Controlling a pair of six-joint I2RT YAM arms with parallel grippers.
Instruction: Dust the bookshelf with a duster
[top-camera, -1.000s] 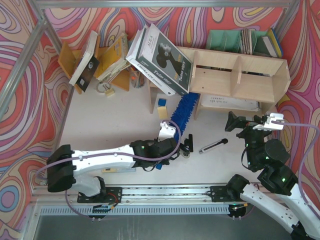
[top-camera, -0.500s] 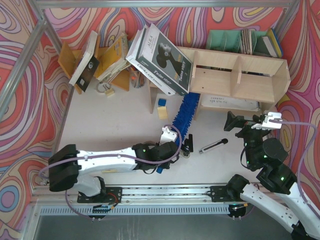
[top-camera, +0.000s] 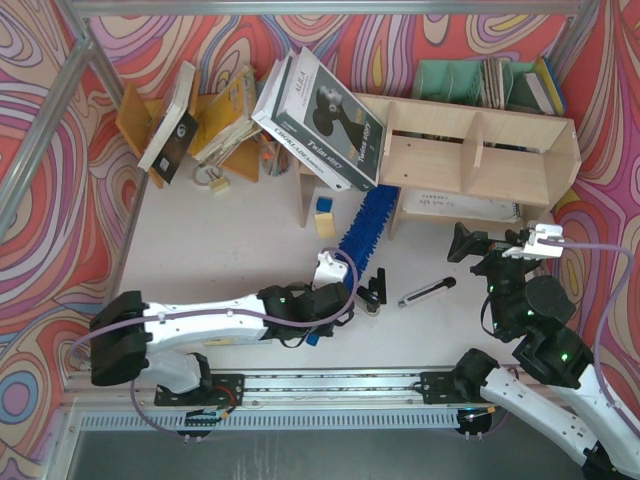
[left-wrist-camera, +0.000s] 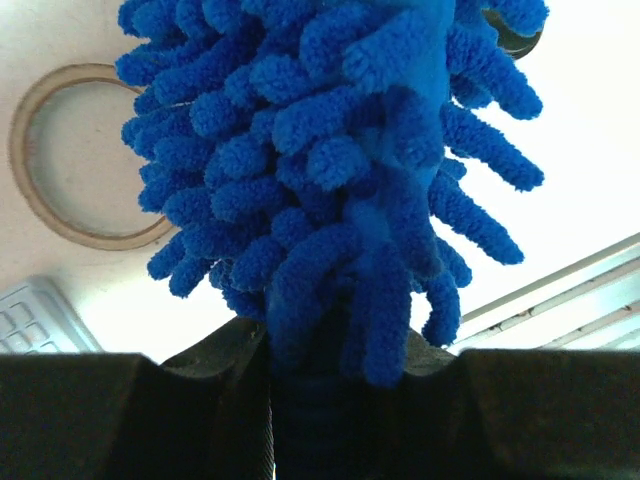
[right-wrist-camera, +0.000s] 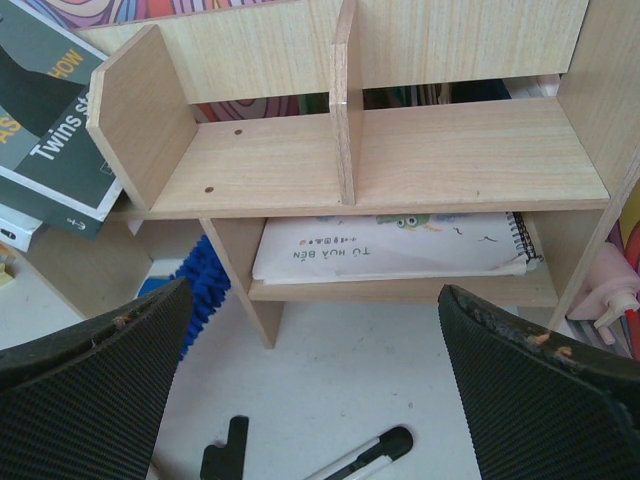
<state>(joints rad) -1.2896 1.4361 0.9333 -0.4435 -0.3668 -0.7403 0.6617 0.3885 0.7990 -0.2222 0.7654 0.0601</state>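
The bright-blue fluffy duster slants from my left gripper up to the left foot of the bookshelf. Its tip rests beside the shelf's lower upright. In the left wrist view the duster fills the frame, and my left gripper is shut on its handle end. In the right wrist view I see the bookshelf, two tiers with dividers, and the duster's tip left of the upright. My right gripper is open and empty, in front of the shelf.
A utility knife and a black clip lie between the arms. A spiral notebook lies on the shelf's lower tier. A large book leans on the shelf's left end. The orange-brown rack and green file holder stand behind. A tape ring lies beside the duster.
My left gripper has shifted slightly right and back left with the duster, whose head has swung a little at the shelf's foot. The right arm has barely moved.
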